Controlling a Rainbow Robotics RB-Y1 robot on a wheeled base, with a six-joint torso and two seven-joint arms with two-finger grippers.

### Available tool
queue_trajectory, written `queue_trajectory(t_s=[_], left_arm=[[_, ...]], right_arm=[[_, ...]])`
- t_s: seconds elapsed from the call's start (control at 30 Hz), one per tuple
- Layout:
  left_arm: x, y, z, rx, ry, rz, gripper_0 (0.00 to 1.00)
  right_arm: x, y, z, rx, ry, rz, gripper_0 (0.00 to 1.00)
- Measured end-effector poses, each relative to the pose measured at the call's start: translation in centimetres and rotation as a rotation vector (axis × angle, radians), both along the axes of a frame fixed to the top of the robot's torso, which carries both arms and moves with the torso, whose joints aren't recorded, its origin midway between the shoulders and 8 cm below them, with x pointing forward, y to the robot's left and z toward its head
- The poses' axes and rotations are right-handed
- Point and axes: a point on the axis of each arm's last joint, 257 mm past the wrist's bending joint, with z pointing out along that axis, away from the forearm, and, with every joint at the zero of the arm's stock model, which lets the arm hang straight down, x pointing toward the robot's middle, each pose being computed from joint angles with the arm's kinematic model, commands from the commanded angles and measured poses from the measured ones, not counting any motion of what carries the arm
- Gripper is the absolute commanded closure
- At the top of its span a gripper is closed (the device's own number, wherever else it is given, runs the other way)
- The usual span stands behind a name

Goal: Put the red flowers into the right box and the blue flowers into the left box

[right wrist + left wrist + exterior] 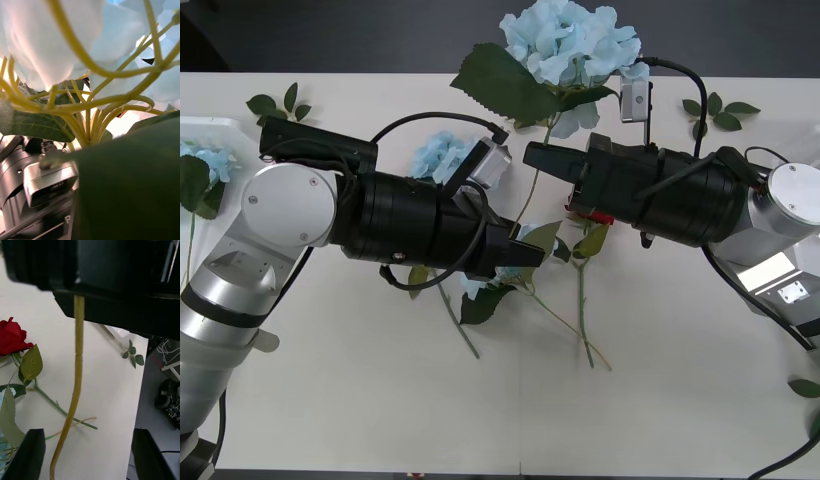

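Note:
A blue flower (570,45) is lifted off the table, its pale head (123,33) close above my right wrist camera. My right gripper (532,156) is shut on its yellow-green stem (78,363), which hangs down between the open black fingers (32,455) of my left gripper (535,255). On the table under the right gripper lies a red flower (588,215), its head (11,337) beside the hanging stem. More blue flowers (442,155) lie behind and under my left arm. The left box (210,125) at the far left holds one blue flower (202,160). My right arm hides the right box.
Loose green leaf sprigs lie at the back left (280,103), back right (720,112) and right edge (805,388). The two arms cross the middle of the cream table (360,380), grippers nearly tip to tip. Bare tabletop stretches along the front.

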Motion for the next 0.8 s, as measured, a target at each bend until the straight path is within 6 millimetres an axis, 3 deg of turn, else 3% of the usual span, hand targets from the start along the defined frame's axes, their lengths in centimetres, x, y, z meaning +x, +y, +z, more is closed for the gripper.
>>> queue_trajectory(t_s=[0.5,0.53,0.63,0.73,0.8], left_arm=[[0.27,0.23,-0.5,0.004,0.014,0.009,1.0],[0.27,0.23,-0.5,0.004,0.014,0.009,1.0],[0.26,0.23,-0.49,0.004,0.014,0.009,1.0],[0.23,0.2,-0.46,0.002,0.015,0.008,1.0],[0.07,0.1,-0.32,-0.005,0.02,0.003,1.0]], right_arm=[[-0.05,-0.01,0.23,0.011,0.005,0.003,0.99],[-0.05,-0.02,0.24,0.012,0.005,0.003,0.81],[-0.05,-0.01,0.26,0.012,0.005,0.003,0.42],[-0.04,-0.03,0.28,0.011,0.004,0.003,0.21],[-0.03,-0.06,0.27,0.01,0.004,0.003,0.14]])
